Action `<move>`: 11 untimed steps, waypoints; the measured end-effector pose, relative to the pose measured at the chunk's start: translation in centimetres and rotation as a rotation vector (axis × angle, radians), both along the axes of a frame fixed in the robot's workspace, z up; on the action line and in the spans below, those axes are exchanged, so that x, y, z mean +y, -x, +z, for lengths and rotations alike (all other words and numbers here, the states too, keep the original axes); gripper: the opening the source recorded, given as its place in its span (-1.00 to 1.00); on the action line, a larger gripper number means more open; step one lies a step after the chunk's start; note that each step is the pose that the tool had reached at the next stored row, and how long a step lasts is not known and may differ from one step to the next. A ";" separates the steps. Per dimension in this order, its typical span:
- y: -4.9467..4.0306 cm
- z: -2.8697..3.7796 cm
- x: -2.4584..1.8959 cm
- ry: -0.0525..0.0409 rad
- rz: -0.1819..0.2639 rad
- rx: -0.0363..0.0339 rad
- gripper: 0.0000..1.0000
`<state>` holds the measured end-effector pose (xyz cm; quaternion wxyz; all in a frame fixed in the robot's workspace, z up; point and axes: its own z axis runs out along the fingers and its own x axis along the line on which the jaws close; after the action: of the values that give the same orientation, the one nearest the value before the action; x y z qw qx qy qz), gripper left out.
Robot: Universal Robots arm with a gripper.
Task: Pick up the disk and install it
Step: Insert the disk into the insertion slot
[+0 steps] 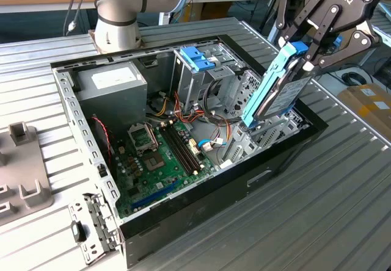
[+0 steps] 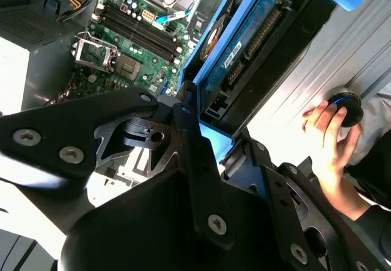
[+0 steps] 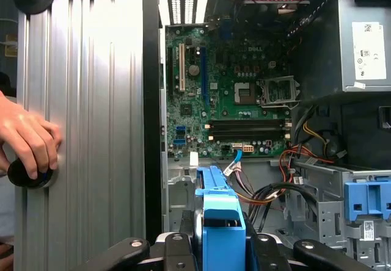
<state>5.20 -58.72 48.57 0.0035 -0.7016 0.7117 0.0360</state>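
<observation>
Gripper clenched on the disk, grasping it at its upper end. In the exterior view the fingers pinch the two broad faces just below the top of the light-blue carrier, whose top edge sits between them. The rest of the disk hangs below the fingers, tilted, with its lower end slanting down toward the exterior view's left. The disk is held in the air over the end of the open computer case at the exterior view's right. Its lower corner is near the metal bay there; contact cannot be told. In the first wrist view the carrier's blue edge stands between the finger links, with the motherboard beyond. In the second wrist view a person's hand rests on a black knob on the ribbed table beside the case.
</observation>
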 end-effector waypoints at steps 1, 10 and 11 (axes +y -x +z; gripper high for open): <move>-0.14 -0.02 0.00 0.0002 0.000 0.0000 -0.26; -1.17 -0.32 0.25 0.0010 0.002 0.0000 -0.26; -1.18 -0.34 0.25 0.0010 0.004 0.0000 -0.26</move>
<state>6.37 -58.47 48.23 0.0031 -0.7030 0.7103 0.0356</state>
